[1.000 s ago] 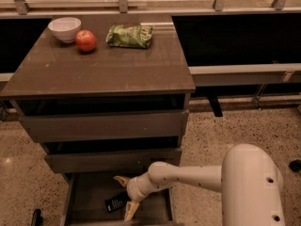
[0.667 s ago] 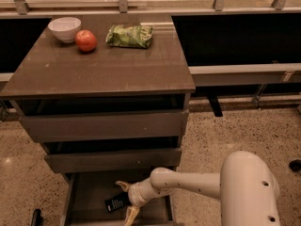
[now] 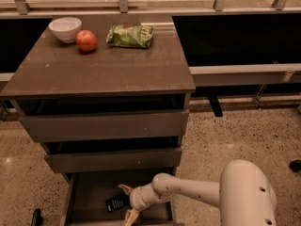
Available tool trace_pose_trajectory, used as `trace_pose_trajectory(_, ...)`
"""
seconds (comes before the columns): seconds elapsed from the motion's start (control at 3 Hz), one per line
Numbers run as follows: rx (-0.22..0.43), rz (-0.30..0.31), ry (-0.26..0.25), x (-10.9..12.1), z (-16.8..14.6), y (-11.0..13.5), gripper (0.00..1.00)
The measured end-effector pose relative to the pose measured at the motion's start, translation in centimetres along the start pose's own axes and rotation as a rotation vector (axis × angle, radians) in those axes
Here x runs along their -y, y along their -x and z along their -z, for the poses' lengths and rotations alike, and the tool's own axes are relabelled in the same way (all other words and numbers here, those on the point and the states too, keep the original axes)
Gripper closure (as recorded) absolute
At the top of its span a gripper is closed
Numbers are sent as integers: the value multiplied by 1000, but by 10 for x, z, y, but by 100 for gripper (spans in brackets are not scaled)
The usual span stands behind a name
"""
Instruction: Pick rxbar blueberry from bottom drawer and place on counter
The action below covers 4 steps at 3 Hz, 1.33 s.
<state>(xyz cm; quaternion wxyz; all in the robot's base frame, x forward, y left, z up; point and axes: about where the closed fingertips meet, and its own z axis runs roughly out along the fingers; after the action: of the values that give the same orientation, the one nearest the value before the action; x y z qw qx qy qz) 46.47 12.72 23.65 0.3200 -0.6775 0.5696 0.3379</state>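
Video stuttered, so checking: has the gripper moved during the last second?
Yes. The gripper, open by the bar, has sunk slightly farther below the middle drawer's front, into the bottom drawer.

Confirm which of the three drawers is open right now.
The bottom drawer: its inside shows, with the rxbar blueberry lying in it and the gripper, fingers spread, at the bar. The top drawer and middle drawer show only their fronts.
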Motion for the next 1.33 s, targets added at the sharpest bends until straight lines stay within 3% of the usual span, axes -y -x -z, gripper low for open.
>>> trace_pose_trajectory(0.33,24,-60,-36,9,2,-7,0)
trace_pose_trajectory(0.67,41,-84,-70,19,-2,-18,6)
trace_pose_trajectory(1.0,37,-89,-91,28,-12,-29,6)
trace_pose_trajectory(1.33,29,-96,-110,35,-22,-42,15)
